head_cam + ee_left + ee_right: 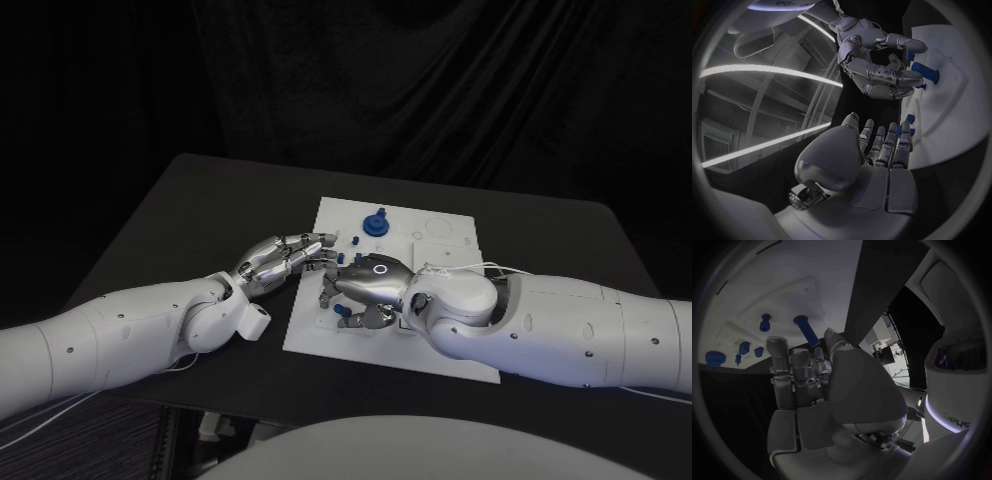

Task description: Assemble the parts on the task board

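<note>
Head view: flat white task board (pixel 433 235), rectangular, matte, at frame centre on the black table (pixel 188 200); a blue knobbed part (pixel 376 223) stands upright near its upper edge. Left hand (pixel 283 256), silver metal, fingers extended and slightly apart, tips at the board's left edge, holding nothing visible. Right hand (pixel 364 290) lies over the board's middle, fingers curled downward; whether it grips anything cannot be told. Left wrist view: left hand (pixel 879 150) with straight fingers near small blue pieces (pixel 908 125); right hand (pixel 879 60) curled beside a blue cylindrical peg (pixel 924 73). Right wrist view: right hand (pixel 801 380), fingers together, by a slender blue peg (pixel 806 330); a stubby blue part (pixel 765 322) stands upper left
</note>
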You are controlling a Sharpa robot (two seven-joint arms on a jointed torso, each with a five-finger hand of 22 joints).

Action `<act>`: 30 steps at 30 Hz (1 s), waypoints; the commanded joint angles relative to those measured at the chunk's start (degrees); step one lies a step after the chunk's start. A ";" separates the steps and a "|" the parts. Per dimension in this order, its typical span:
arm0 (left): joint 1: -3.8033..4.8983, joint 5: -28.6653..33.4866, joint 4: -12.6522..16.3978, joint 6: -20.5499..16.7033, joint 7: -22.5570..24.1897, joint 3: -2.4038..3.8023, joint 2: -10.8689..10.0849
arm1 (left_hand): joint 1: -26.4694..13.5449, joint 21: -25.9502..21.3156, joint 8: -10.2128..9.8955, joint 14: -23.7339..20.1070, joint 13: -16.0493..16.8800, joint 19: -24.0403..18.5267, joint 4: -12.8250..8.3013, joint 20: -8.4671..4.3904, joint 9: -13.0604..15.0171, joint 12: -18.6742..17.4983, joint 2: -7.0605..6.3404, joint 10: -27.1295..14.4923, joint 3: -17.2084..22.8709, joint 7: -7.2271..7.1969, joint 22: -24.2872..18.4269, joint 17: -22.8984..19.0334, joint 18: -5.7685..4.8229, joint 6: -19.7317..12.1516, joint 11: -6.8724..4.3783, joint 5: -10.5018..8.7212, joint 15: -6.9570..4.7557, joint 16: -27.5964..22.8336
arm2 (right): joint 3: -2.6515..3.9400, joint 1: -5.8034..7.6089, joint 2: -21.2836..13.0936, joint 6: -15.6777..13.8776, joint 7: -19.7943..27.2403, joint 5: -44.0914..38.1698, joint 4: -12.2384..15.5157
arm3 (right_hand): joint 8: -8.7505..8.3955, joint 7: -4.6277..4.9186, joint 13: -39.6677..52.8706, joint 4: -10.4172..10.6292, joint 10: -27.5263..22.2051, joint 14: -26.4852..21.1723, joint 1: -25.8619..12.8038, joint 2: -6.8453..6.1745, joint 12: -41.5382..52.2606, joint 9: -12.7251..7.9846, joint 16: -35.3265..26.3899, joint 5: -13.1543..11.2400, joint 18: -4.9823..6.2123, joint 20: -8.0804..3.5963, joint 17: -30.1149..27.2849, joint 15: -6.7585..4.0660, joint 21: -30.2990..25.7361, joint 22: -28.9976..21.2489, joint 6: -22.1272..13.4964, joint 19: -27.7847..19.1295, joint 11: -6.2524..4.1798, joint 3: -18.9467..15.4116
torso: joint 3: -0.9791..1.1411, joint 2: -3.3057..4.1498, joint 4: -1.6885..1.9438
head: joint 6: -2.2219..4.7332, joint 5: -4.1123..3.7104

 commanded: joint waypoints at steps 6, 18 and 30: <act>-0.11 0.39 0.19 0.36 1.79 0.06 0.11 | -0.58 0.19 0.27 -0.40 -0.05 -0.24 0.14 0.03 0.01 -0.28 -0.21 -0.06 0.35 -0.06 -0.08 -0.05 -0.57 0.20 0.36 -0.31 0.03 0.36 | 0.03 0.09 0.04 1.73 0.25 0.70 -0.43 | 3.32 -0.37 -0.21 -0.75 0.00 -0.53 0.34 0.86 1.31 2.14 0.44 1.81 1.14 -0.09 -0.38 -0.18 -0.12 4.09 1.32 0.05 -0.27 -0.47 | 0.06 0.01 -0.19 | -0.01 0.08; -0.11 0.39 0.15 0.47 1.68 0.06 0.25 | -0.58 0.19 0.27 -0.40 -0.05 -0.24 0.14 0.03 0.01 -0.28 -0.21 -0.06 0.35 -0.06 -0.08 -0.05 -0.57 0.20 0.36 -0.31 0.03 0.36 | 0.03 0.08 -0.17 1.66 0.07 0.71 -0.98 | 7.10 -0.84 -0.03 -1.59 1.27 -0.24 -0.02 1.66 3.25 4.91 1.06 2.67 1.08 -0.26 -0.43 -0.36 0.45 4.21 2.64 0.40 -0.61 -0.70 | 0.05 -0.02 -0.17 | -0.01 0.07; -0.13 0.39 0.02 0.58 1.57 0.06 0.41 | -0.60 0.21 0.26 -0.41 -0.06 -0.25 0.14 0.04 0.02 -0.30 -0.24 -0.07 0.36 -0.11 -0.07 -0.05 -0.55 0.20 0.32 -0.38 0.03 0.40 | 0.02 0.07 -0.66 0.84 0.07 0.71 -1.14 | 11.58 -1.12 -0.63 -3.12 1.69 0.13 0.29 2.47 3.89 9.63 1.69 4.91 0.99 -0.38 -0.52 -0.42 1.25 4.37 0.71 0.82 -0.68 -0.39 | 0.06 -0.04 -0.14 | -0.01 0.10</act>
